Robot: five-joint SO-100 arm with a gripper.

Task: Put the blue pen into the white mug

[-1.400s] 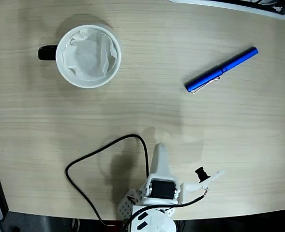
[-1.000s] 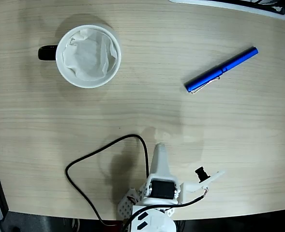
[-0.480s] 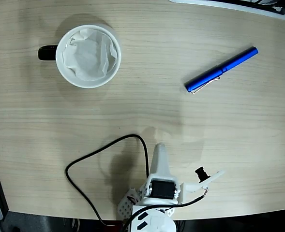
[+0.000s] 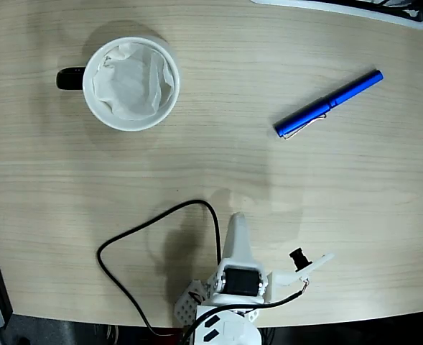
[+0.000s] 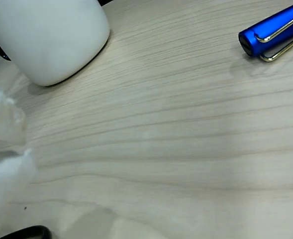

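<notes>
Blue pen [image 4: 329, 105] lies at two o'clock on the worktop [image 4: 218, 158] in the fixed view, white mug [image 4: 131, 83] at ten, nothing between them; black cable [image 4: 136, 237] loops near the arm at six, fingers [image 4: 238, 233] seemingly pressed together. Wrist view cuts off pen [image 5: 275, 32] and mug [image 5: 49, 37]; fingers blurred.

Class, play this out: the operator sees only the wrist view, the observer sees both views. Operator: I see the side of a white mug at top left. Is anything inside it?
Observer: Yes. From above, the round white mug with a black handle holds crumpled white paper.
Operator: I see only the clip end of the glossy blue pen. How does the rest lie?
Observer: In the fixed view the blue pen lies flat, slanting up to the right, with its clip end at the lower left.
Operator: Where is the arm?
Observer: The white arm sits at the table's bottom edge, touching neither mug nor pen.
</notes>
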